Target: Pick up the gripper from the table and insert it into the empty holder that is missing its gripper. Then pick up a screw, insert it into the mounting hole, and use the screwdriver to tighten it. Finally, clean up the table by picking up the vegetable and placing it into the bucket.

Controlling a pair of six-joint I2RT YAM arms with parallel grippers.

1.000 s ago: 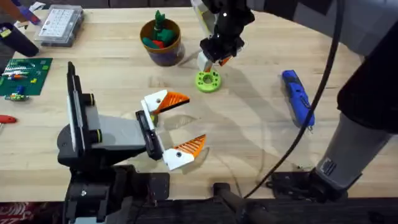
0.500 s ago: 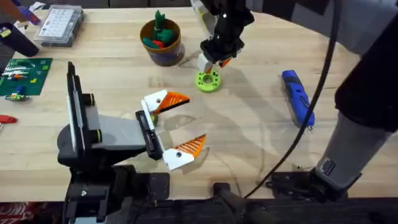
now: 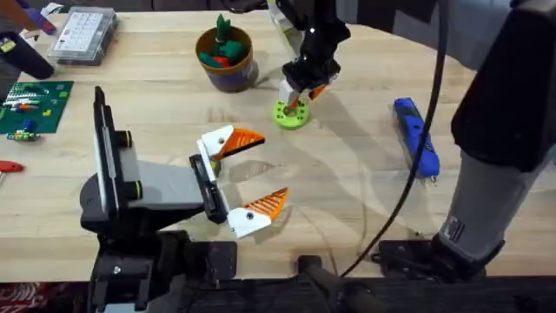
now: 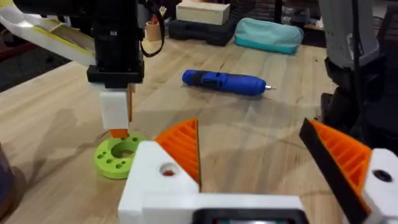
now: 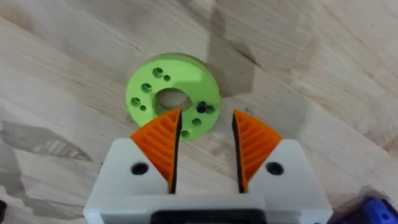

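My right gripper (image 3: pixel 298 96) hangs just over a lime-green disc with holes (image 3: pixel 291 115), its orange pads (image 5: pixel 163 140) a little apart with nothing between them; the right wrist view shows the disc (image 5: pixel 173 96) right past the fingertips. The left gripper (image 3: pixel 261 169) rests wide open and empty near the table's (image 3: pixel 347 200) front middle. To the right lies the blue screwdriver (image 3: pixel 415 135), also in the left wrist view (image 4: pixel 224 82). The bucket (image 3: pixel 228 78) stands at the back with green and red vegetables (image 3: pixel 222 45) inside. The screw stands in one of the disc's holes; the holder is out of view.
A clear parts box (image 3: pixel 82 35) sits at the back left, with a green circuit board (image 3: pixel 35 104) in front of it. A red tool (image 3: pixel 7 165) pokes in at the left edge. A cable from the right arm (image 3: pixel 408 191) crosses the table.
The right gripper has come down and slightly forward onto the green disc. The left arm has stayed still.
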